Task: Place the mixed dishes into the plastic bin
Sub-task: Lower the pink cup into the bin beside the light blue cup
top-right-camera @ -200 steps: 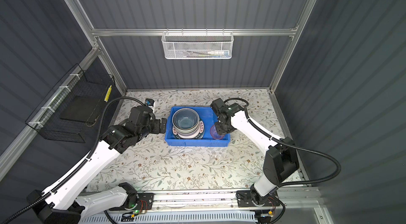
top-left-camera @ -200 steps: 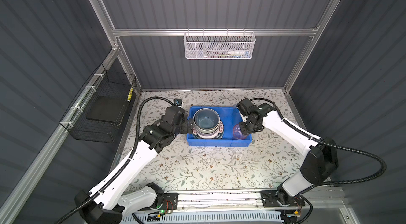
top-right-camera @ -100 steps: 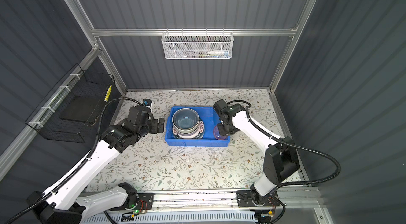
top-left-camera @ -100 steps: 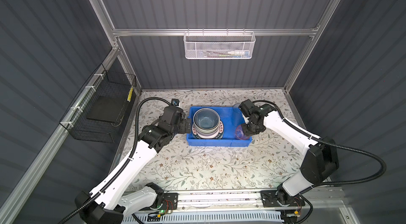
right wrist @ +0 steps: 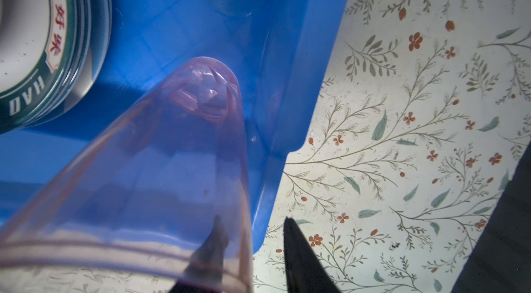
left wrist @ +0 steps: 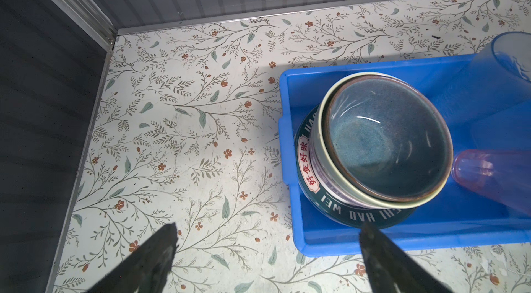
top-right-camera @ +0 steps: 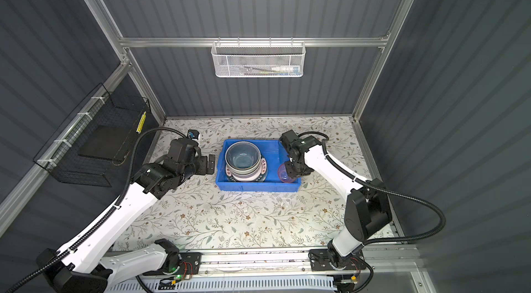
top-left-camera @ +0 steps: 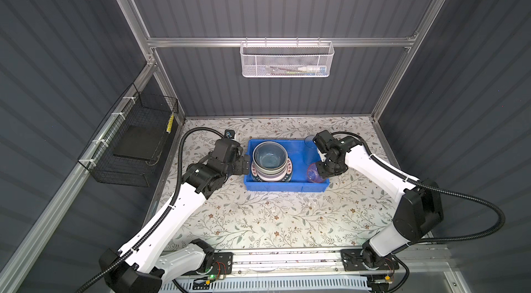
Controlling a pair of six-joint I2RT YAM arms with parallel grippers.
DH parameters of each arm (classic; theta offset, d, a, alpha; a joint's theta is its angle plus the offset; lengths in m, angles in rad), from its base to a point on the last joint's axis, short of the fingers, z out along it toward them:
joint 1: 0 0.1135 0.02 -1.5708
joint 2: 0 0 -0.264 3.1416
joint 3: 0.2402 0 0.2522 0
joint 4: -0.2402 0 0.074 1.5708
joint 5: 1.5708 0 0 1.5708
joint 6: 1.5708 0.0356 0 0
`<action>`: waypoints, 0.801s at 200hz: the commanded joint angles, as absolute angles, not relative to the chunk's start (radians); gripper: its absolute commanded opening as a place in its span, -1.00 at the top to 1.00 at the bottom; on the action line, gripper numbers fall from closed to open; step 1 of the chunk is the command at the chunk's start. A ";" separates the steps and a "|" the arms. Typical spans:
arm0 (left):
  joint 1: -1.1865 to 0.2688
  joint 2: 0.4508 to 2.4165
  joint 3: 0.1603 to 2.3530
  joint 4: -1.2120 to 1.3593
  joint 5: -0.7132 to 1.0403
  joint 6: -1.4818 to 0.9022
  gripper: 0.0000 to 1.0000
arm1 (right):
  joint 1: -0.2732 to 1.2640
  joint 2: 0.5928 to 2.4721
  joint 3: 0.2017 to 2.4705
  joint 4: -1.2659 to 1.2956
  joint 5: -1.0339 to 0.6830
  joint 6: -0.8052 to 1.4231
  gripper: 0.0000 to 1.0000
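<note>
Pink tumbler is tilted inside plastic bin — wall straddled, not pinched, by right gripper; left gripper is spread wide.

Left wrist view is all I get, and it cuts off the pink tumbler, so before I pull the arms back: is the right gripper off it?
Observer: Not clear. The right gripper straddles the rim of the pink tumbler: one finger inside, one outside with a gap to the wall.
Operator: Is its base down?
Observer: The right wrist view shows the base at the floor of the plastic bin, beside its end wall.
Operator: Any dishes left outside?
Observer: In both top views, none lie on the table outside the bin.
</note>
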State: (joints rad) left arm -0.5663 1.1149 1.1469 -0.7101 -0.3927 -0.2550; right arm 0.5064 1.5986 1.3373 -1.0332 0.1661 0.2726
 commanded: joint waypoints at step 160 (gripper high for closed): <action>-0.546 1.128 1.108 -0.695 -0.385 -0.236 -1.00 | 0.480 1.656 1.428 -0.981 0.127 0.281 0.40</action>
State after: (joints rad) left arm -0.5545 1.1236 1.1168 -0.7086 -0.3927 -0.2539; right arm 0.4885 1.6447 1.4055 -0.9924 0.1535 0.2703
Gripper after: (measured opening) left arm 0.997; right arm 0.311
